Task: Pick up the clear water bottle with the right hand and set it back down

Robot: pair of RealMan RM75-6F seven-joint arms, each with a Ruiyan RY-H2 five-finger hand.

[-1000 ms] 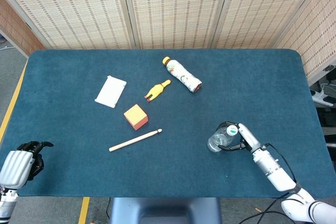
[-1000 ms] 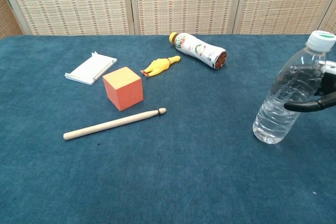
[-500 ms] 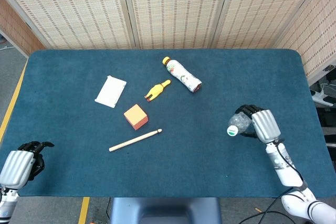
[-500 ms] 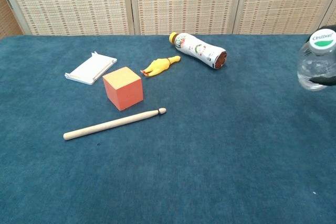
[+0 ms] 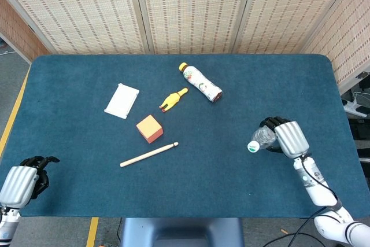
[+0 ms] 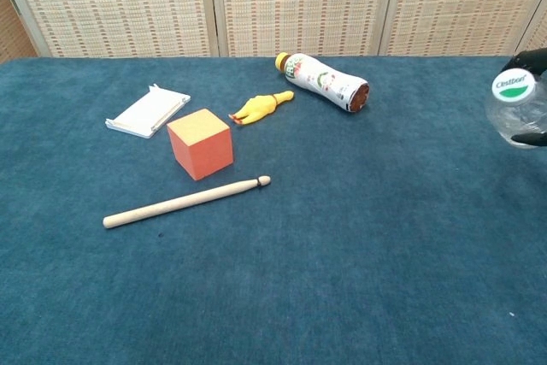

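My right hand (image 5: 288,136) grips the clear water bottle (image 5: 260,139) at the right side of the table, lifted off the blue cloth. The bottle is tilted, its white cap (image 5: 253,146) pointing left and toward me. In the chest view the clear water bottle (image 6: 518,114) shows at the right edge, cap (image 6: 513,85) facing the camera, with dark fingertips (image 6: 530,61) of the right hand around it. My left hand (image 5: 22,179) rests at the table's near left corner, fingers curled in and holding nothing.
Lying on the blue table (image 5: 231,189): a printed bottle with yellow cap (image 5: 200,82), a yellow rubber chicken (image 5: 173,99), a white pad (image 5: 122,100), an orange cube (image 5: 150,128) and a wooden stick (image 5: 148,154).
The right hand raised the bottle off the table and tipped it from upright, cap now toward the camera. It is still moving. The left hand stayed still.
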